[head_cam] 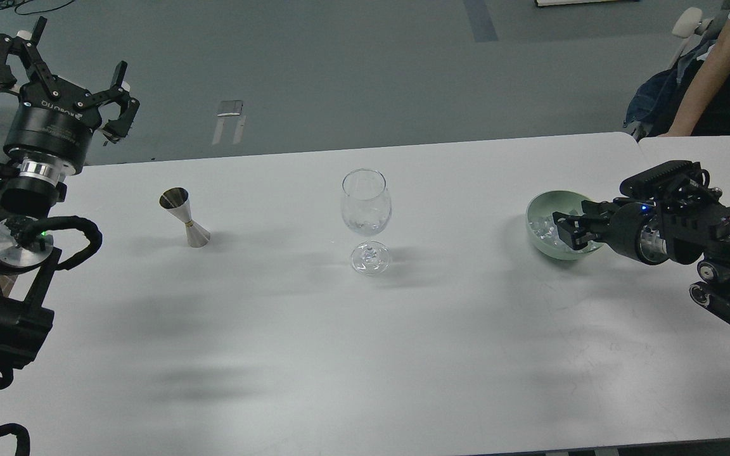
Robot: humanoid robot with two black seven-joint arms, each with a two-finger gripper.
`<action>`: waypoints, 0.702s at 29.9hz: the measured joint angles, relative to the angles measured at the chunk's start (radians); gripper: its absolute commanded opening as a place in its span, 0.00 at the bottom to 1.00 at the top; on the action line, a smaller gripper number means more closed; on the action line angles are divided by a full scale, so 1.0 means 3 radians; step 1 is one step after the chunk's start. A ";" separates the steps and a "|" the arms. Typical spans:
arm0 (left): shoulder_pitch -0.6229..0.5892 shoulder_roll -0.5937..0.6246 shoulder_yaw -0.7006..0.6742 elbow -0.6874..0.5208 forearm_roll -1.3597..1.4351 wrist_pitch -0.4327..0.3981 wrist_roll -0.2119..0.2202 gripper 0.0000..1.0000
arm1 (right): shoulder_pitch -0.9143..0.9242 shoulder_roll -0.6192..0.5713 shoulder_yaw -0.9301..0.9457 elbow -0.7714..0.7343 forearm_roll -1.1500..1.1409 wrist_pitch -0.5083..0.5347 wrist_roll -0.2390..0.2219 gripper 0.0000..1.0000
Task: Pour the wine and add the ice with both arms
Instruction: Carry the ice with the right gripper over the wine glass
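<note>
white table (314, 354) — left pincer (61, 76) spread wide; right pincer (564, 231) in ice (541, 229) bowl (545, 202), state unclear

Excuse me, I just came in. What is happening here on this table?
A two-armed robot is preparing a drink. Its right gripper reaches into the green bowl holding the ice; whether it has gripped a cube cannot be seen. The left gripper is raised and open, holding nothing. The wine glass stands upright mid-table, with the metal jigger to its left.
</note>
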 measured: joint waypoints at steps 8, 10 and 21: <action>0.0055 0.0005 -0.0009 0.0010 0.0000 -0.0025 0.0000 0.98 | -0.0001 0.0030 -0.0003 -0.0030 -0.0001 0.0002 0.0000 0.40; 0.0056 0.0005 -0.0010 0.0010 0.0000 -0.0025 0.0000 0.98 | -0.0002 0.0030 -0.0005 -0.0053 0.0000 0.0002 0.0000 0.41; 0.0058 0.0000 -0.0010 0.0015 0.0000 -0.0026 -0.0001 0.98 | -0.0052 0.0044 -0.0001 -0.0114 0.0004 -0.0002 0.0009 0.37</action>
